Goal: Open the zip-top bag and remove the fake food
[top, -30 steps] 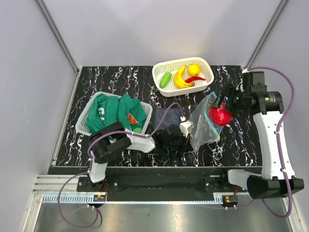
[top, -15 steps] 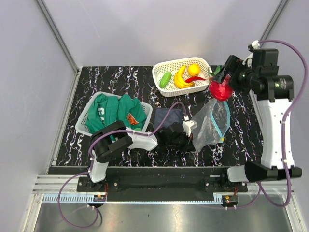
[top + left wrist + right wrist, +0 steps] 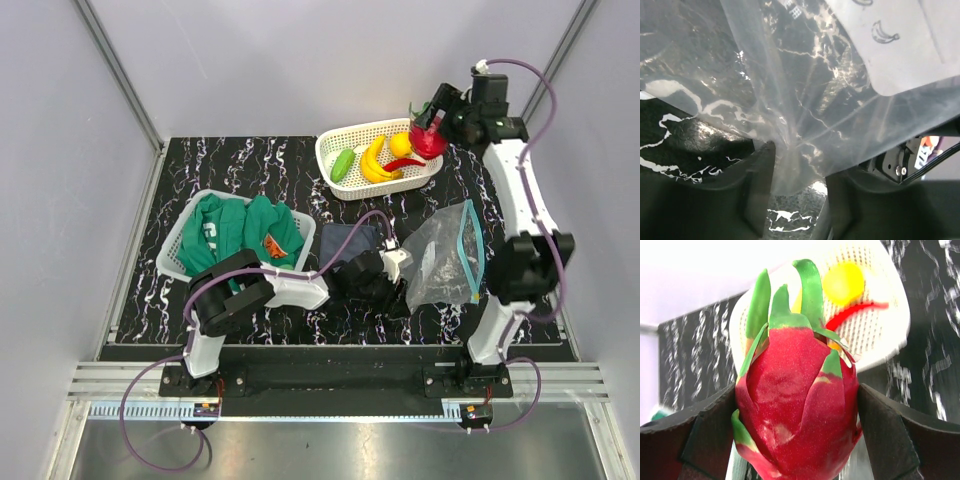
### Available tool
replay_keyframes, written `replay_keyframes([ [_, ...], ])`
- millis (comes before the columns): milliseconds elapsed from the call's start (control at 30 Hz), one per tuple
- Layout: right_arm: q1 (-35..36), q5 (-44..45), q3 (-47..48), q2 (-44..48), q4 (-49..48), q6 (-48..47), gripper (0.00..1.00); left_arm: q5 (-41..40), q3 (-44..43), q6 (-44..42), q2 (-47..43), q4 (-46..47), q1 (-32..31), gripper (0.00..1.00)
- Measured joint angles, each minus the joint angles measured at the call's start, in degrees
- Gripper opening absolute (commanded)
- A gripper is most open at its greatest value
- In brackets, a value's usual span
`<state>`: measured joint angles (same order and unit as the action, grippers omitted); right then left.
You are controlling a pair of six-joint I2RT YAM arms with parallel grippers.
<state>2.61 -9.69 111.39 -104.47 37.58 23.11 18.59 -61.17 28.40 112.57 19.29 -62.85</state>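
The zip-top bag (image 3: pixel 447 258) lies on the black marbled counter (image 3: pixel 250 160), near and to the right of the middle. It is clear, crinkled plastic that catches the light, with a teal zip strip running along its right edge. A white label with a small banana outline (image 3: pixel 884 35) shows through the film in the left wrist view. The left pincer (image 3: pixel 398 272) is opening to let go of the bag's left corner, a fold of plastic loose between its dark fingers (image 3: pixel 758 172).

At the far right, the right pincer (image 3: pixel 432 125) grips a red-pink dragon fruit (image 3: pixel 797 405), glossy, with green-tipped scales, held from both sides. It hangs over the right end of the white basket (image 3: pixel 330 146).

In that basket lie the other fake food pieces: a green oblong vegetable (image 3: pixel 342 164), a yellow banana (image 3: pixel 374 160), a yellow-orange round piece (image 3: pixel 401 144) and a red chili (image 3: pixel 404 162). A dark blue cloth (image 3: pixel 342 242) lies just left of the bag.
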Motion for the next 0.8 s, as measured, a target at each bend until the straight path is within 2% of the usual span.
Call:
replay_keyframes([
  [133, 0.0, 0.1, 8.7, -12.3, -3.7, -0.6, 0.02, -0.1, 2.8, -0.3, -1.3, 1.4, 0.0, 0.66],
  [267, 0.2, 0.3, 17.5, -22.3, -4.1, -1.9, 0.07, 0.2, 5.0, -0.5, -4.7, 1.0, 0.0, 0.66],
  [333, 0.2, 0.7, 22.2, -26.7, -3.7, -2.8, 0.23, 0.3, 5.6, -1.0, -7.2, 0.7, 0.0, 0.65],
  [400, 0.4, 1.3, 25.4, -29.9, -3.0, -3.5, 0.32, 0.3, 5.5, -1.7, -9.3, 0.7, 0.0, 0.65],
  [533, 1.5, 2.6, 30.2, -34.0, -1.3, -5.1, 0.59, 0.5, 4.5, -2.4, -10.2, 0.9, 0.1, 0.64],
  [600, 2.5, 2.8, 32.0, -35.5, -0.7, -5.7, 0.68, 0.8, 4.5, -2.3, -9.9, 0.9, 0.1, 0.64],
  [633, 3.0, 2.8, 32.5, -35.9, -0.4, -6.0, 0.75, 1.0, 4.5, -2.3, -9.6, 0.9, 0.1, 0.64],
  [667, 3.6, 2.8, 32.7, -36.2, 0.0, -6.4, 0.9, 1.1, 4.5, -2.2, -9.3, 0.8, 0.2, 0.63],
  [700, 4.1, 2.9, 32.7, -36.3, 0.5, -6.7, 0.96, 1.3, 4.5, -2.0, -8.9, 0.7, 0.2, 0.63],
  [733, 4.6, 3.2, 32.7, -36.3, 1.3, -7.0, 1.0, 1.4, 4.5, -1.9, -8.6, 0.6, 0.2, 0.63],
  [800, 5.4, 3.6, 32.8, -36.3, 2.4, -7.3, 1.0, 1.8, 4.4, -1.7, -8.2, 0.2, 0.3, 0.62],
])
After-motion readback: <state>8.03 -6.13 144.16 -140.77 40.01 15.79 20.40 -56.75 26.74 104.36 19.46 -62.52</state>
